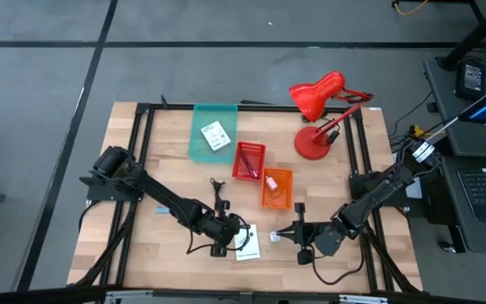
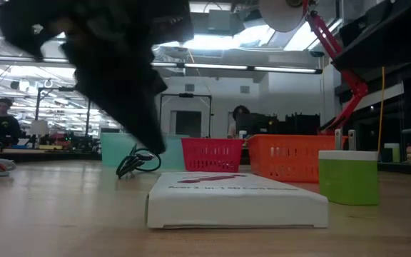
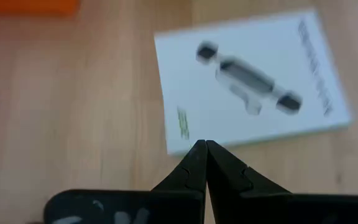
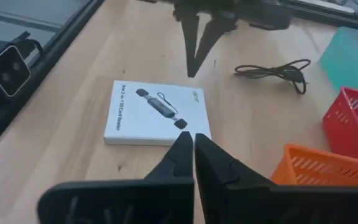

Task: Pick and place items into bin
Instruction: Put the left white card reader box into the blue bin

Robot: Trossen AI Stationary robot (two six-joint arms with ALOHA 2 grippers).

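A white card with black print (image 1: 247,246) (image 3: 247,81) (image 4: 156,113) (image 2: 237,200) lies flat on the wood near the table's near edge. My left gripper (image 1: 228,231) (image 3: 206,147) is shut, its tips by the card's edge; whether they touch it I cannot tell. My right gripper (image 1: 299,236) (image 4: 194,137) is shut too, on the card's right side. A black cable (image 1: 218,191) (image 4: 277,71) lies farther in. A second white card (image 1: 215,135) lies in the teal bin (image 1: 199,145). A pink piece (image 1: 271,181) sits in the orange basket (image 1: 283,192).
A red basket (image 1: 249,160) and the orange basket stand mid-table, and a red desk lamp (image 1: 319,118) stands at the far right. A small green-and-white block (image 1: 274,237) (image 2: 348,177) sits between the two grippers. A black frame rims the table. People sit in the room behind.
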